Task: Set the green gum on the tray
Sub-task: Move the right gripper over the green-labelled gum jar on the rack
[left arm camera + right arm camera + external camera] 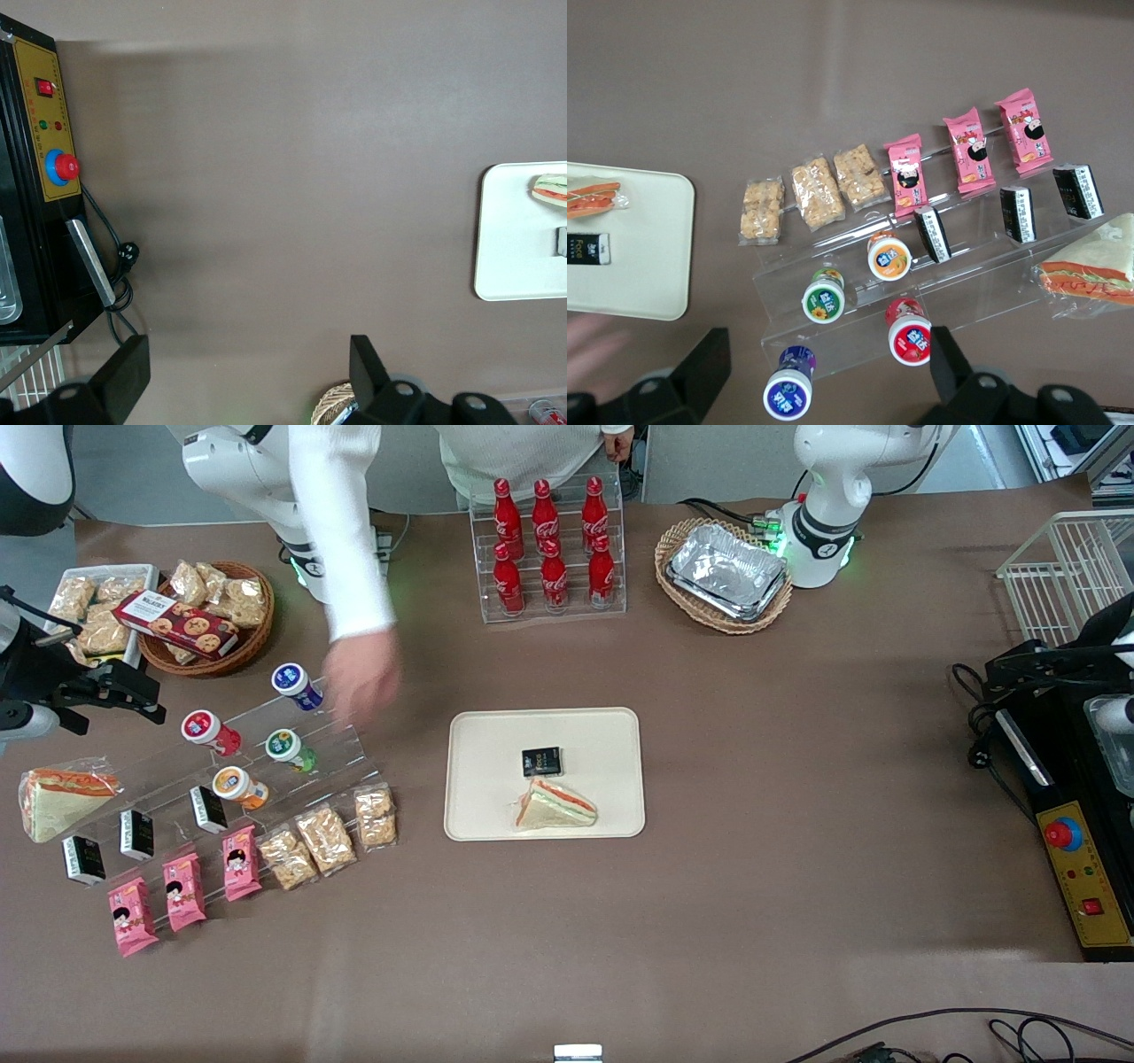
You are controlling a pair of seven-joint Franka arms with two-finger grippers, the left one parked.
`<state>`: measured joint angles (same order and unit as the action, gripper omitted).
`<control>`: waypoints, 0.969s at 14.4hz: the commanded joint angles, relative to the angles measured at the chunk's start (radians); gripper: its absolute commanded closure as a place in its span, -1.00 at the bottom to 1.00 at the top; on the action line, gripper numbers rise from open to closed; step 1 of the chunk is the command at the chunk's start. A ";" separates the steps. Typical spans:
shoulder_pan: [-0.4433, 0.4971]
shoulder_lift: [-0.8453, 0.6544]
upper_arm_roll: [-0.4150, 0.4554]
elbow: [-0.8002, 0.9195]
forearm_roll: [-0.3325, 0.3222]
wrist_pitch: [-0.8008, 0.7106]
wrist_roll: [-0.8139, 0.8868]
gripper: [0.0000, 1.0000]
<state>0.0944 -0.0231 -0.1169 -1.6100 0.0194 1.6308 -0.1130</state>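
Observation:
The green gum [288, 748] [824, 297] lies on its side on a clear stepped stand [266, 779], nearer the front camera than the blue bottle [295, 685] and beside the red bottle [205, 729]. The cream tray [496, 735] [647, 266] sits mid-table and holds a wrapped sandwich [556, 806] and a small black packet [541, 761]. My gripper [142, 695] [828, 347] hovers open and holds nothing, at the working arm's end of the stand. It is clear of all the bottles.
A person's hand [359, 677] reaches over the stand next to the blue bottle. An orange bottle [235, 786], black packets, pink packets and snack bags fill the stand. A snack basket [208, 615], cola bottles [549, 549] and a basket of foil trays [726, 571] stand farther back.

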 commanded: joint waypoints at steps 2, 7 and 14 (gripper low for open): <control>0.005 0.017 -0.009 0.030 -0.009 -0.005 -0.017 -1.00; 0.005 0.020 -0.007 0.012 0.002 -0.003 -0.126 -1.00; 0.007 -0.043 -0.007 -0.160 0.001 0.066 -0.212 -1.00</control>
<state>0.0951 -0.0120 -0.1184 -1.6623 0.0194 1.6334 -0.3056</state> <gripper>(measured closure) 0.000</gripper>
